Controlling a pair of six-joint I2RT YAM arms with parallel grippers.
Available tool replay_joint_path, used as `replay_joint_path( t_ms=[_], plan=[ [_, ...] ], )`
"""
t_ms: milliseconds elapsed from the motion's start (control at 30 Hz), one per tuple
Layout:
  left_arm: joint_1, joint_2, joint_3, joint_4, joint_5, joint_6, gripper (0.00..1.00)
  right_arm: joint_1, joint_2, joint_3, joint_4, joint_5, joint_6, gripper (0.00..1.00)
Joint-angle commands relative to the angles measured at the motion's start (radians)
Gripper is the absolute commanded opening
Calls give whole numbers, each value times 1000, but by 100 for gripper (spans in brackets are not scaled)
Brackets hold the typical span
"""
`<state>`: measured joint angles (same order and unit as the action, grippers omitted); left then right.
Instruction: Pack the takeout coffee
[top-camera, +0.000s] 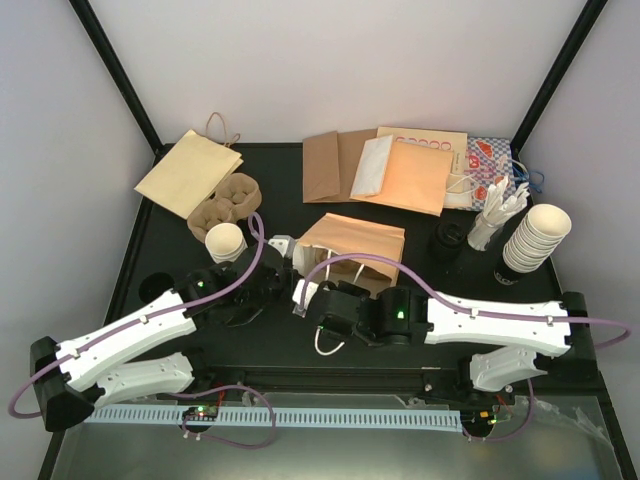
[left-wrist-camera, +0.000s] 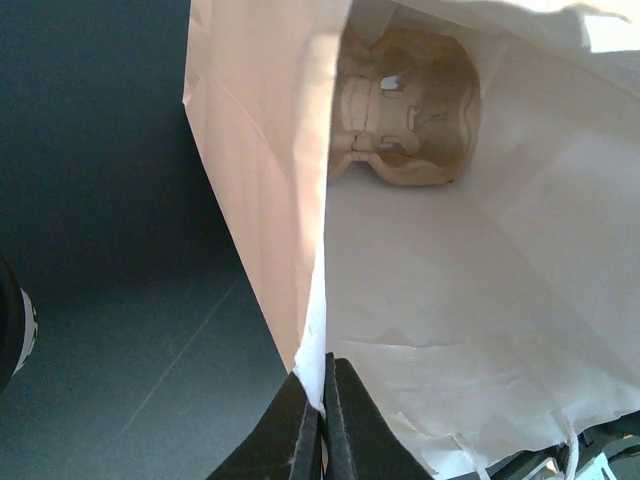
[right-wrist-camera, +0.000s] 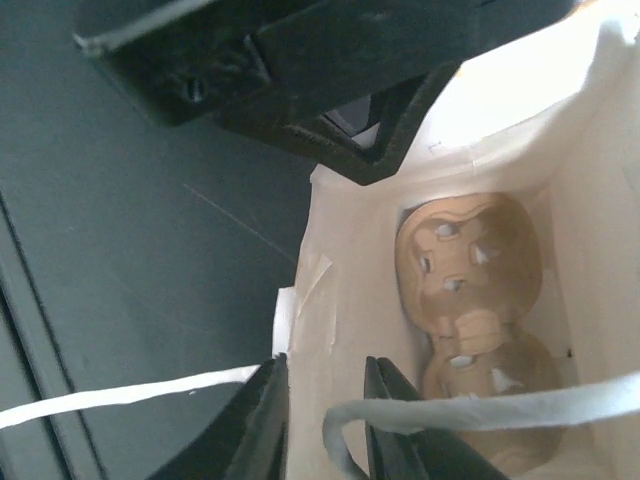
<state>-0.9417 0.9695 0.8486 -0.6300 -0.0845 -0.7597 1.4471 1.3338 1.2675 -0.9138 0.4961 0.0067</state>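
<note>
My left hand (left-wrist-camera: 322, 405) is pinched tight on the rim of the paper bag (left-wrist-camera: 470, 290). My right hand (right-wrist-camera: 326, 415) stands narrow, astride that rim. The bag lies on the counter (left-wrist-camera: 100, 200), a pulp carrier (right-wrist-camera: 468, 262) deep inside. I cannot tell where the lidded coffee cups are.

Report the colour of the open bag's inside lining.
White inside, while the bag is tan on the outside. The left wrist view shows it best.
</note>
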Motion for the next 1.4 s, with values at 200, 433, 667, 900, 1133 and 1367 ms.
replay_joint_path(
  t_ms=[200, 433, 667, 900, 1133, 1367],
  plan=[
    [7, -18, 38, -25, 17, 14, 2, -33, 83, -96, 119, 131, 2, 1],
    [10, -44, 25, -45, 0, 11, 2, -82, 88, -178, 178, 134, 3, 1],
    [13, -80, -2, -35, -18, 7, 2, -109, 95, -239, 206, 140, 38, 1],
    [14, -89, -6, -43, -19, 13, 1, -152, 127, -261, 212, 135, 54, 1],
    [14, -87, -7, -43, -11, 14, 2, -184, 181, -260, 213, 128, 67, 1],
    [14, -81, -10, -57, 12, 13, 1, -226, 206, -262, 202, 127, 90, 1]
  ],
)
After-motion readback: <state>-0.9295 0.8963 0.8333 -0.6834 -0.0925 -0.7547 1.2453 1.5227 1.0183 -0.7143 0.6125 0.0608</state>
